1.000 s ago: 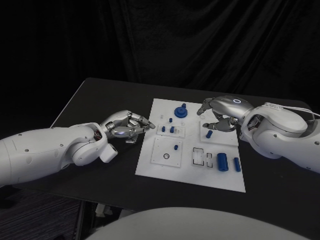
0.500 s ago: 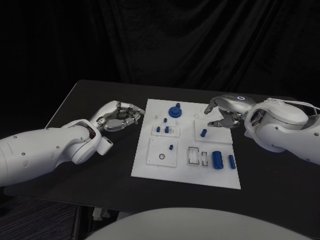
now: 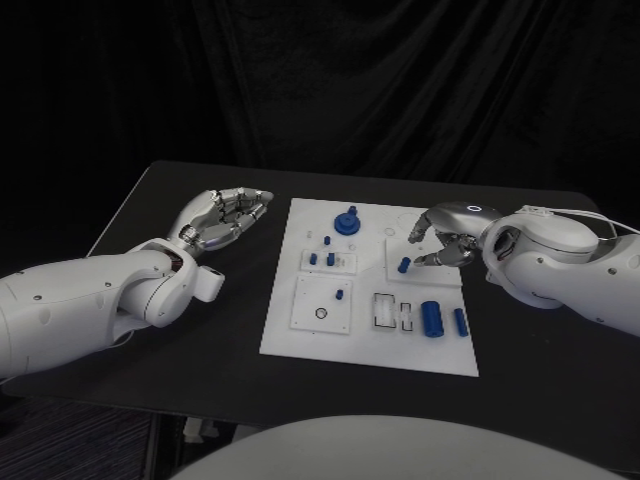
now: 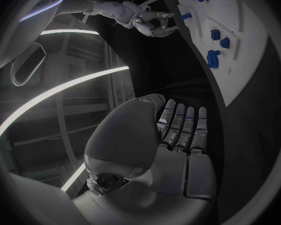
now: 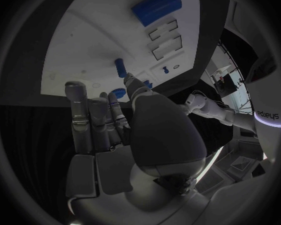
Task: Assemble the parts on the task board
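Task board (image 3: 363, 330), apparently empty hands beside

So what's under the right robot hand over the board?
A small blue peg stands on the white board just below the right robot hand. The board surface directly beneath the palm is covered.

Two white arms reach in from opposite sides. The left hand (image 3: 222, 219) hovers palm sideways, its fingers (image 4: 181, 127) side by side and loosely curled, holding nothing. The right hand (image 3: 444, 236) arches knuckles up from a bent wrist, its fingers (image 5: 84, 114) curved downward and apart, thumb angled forward beside them, nothing gripped. The left forearm runs broad along the lower left; the right forearm is bulky behind its wrist, a thin white cable looping over it
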